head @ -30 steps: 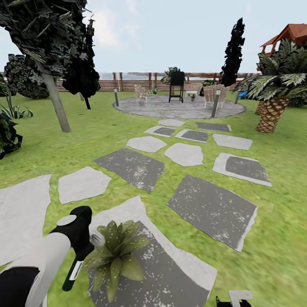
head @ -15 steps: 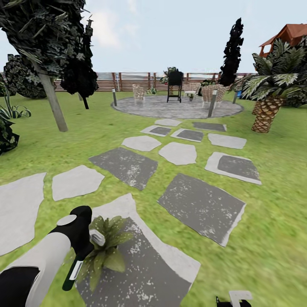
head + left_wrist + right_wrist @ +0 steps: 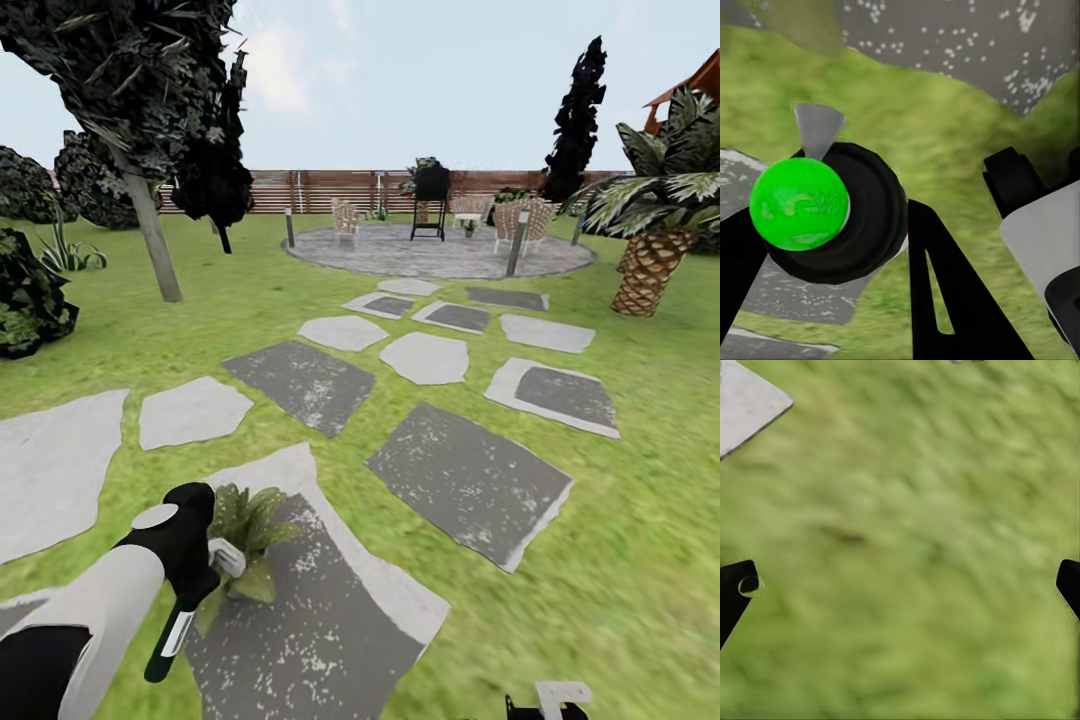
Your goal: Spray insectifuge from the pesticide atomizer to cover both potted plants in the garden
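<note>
A: Setting: lawn (image 3: 620, 560), grey slabs (image 3: 470, 480), round patio (image 3: 440, 255) at upper centre, slat fence (image 3: 330, 190) behind.

B: Items?

A: Left gripper (image 3: 832, 247) clamped on the atomizer (image 3: 832, 214), lower left. One plant (image 3: 245, 525) just beside it, on a slab. Right gripper (image 3: 900, 585) spread wide, holding nothing, over grass.

B: Handling?

A: Likely aim the nozzle squarely at the rosette; sweep across all the leaves.

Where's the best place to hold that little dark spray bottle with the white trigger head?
Probably around the round body of the dark spray bottle, with the black fingers closing from opposite sides. That leaves the white trigger head free to squeeze. The left gripper grips it like that.
</note>
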